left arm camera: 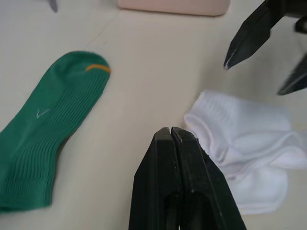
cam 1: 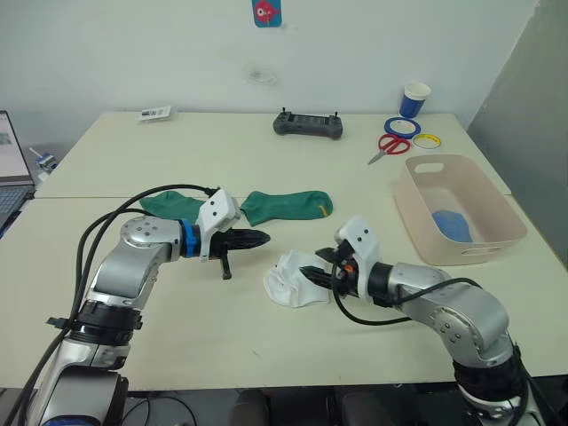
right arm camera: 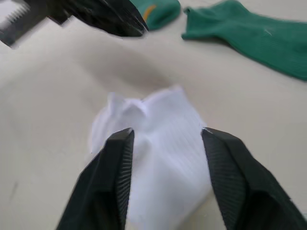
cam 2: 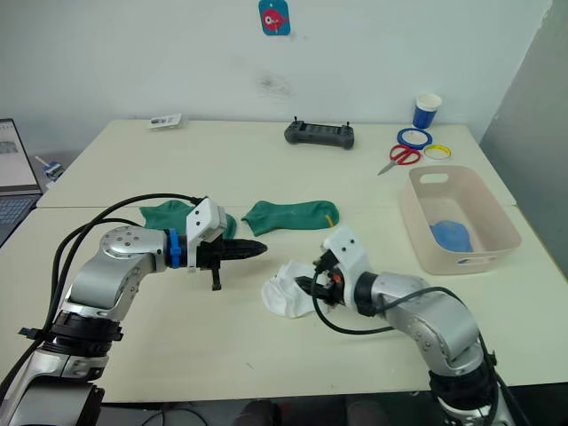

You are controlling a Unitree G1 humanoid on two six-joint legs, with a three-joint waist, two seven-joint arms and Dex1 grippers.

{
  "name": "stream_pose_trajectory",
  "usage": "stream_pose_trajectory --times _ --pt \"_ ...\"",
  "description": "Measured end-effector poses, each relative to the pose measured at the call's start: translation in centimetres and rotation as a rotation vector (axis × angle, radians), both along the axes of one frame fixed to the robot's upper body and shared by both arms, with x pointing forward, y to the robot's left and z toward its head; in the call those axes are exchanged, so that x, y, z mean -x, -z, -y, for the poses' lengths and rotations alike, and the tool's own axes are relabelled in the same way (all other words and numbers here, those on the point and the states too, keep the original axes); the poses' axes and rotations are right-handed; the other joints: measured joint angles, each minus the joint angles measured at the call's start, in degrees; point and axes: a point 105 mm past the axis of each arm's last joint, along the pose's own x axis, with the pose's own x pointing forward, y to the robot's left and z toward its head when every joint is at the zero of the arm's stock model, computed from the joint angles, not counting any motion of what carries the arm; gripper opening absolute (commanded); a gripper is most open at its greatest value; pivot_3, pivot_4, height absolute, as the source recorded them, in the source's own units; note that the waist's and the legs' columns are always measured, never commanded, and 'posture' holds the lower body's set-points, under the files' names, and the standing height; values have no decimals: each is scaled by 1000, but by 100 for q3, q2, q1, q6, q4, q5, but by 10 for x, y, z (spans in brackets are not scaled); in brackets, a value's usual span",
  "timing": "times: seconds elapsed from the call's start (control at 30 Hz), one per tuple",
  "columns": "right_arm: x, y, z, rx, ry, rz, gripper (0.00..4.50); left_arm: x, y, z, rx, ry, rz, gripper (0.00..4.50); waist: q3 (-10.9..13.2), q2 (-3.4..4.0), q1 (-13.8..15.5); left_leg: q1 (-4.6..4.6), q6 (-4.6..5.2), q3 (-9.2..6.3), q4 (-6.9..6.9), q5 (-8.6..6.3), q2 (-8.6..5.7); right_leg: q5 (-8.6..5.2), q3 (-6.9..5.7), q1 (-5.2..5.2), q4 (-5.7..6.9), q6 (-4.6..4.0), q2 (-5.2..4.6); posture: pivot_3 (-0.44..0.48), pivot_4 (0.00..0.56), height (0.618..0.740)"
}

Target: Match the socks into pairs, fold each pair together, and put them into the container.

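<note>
Table (cam 1: 266, 337) beige, wall white; L tool (cam 1: 259, 238) clenched, R tool (right arm camera: 165, 136) released over white socks (cam 1: 288, 282).

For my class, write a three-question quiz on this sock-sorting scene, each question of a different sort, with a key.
1. True or false: the right gripper has its fingers open around the white socks.
2. What already lies in the container?
A. a green sock
B. a light blue bundle
C. the scissors
3. Fill in: the left gripper has its fingers ____.

Key:
1. True. In the right wrist view the fingers stand apart on either side of the white bundle.
2. B. The light blue bundle lies on the container's floor; the two green socks are on the table.
3. Shut, holding nothing.
</note>
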Motion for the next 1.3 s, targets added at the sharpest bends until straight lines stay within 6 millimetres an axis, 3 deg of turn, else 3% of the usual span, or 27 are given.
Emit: stream_pose_trajectory --times 0.13,0.17,0.37,0.53,0.73,0.97,1.3 --pt "5 9 -6 21 -19 10 103 9 4 22 -14 116 -11 0 0 0 -53 1 0 0 1 0 0 0 2 0 2 0 2 0 150 740" --pt "6 12 -9 22 -30 7 42 11 7 29 -16 143 -12 0 0 0 -65 2 0 1 2 0 0 0 3 0 3 0 2 0 150 740" --pt "6 35 -19 95 -70 -5 42 0 44 47 -92 132 -1 0 2 -3 -65 1 0 0 7 0 -1 1 3 1 4 0 3 0 150 740" --pt "11 41 -12 136 -82 8 42 -10 60 30 -172 62 -13 0 2 -3 -69 1 1 -2 3 0 0 0 2 0 2 1 3 0 150 740" --pt "20 41 -9 127 -82 8 42 -8 54 21 -166 80 -16 0 2 -4 -63 1 1 -2 6 0 0 0 2 1 3 1 3 0 150 740" --pt "18 31 -5 101 -60 27 42 17 23 41 -105 255 14 0 2 -4 -61 0 0 -2 6 0 0 0 2 1 3 1 3 0 150 740" --pt "18 32 -4 104 -49 16 42 12 64 18 -234 195 -22 0 2 -5 -68 1 1 -2 5 0 0 -1 3 1 3 1 3 0 150 740"
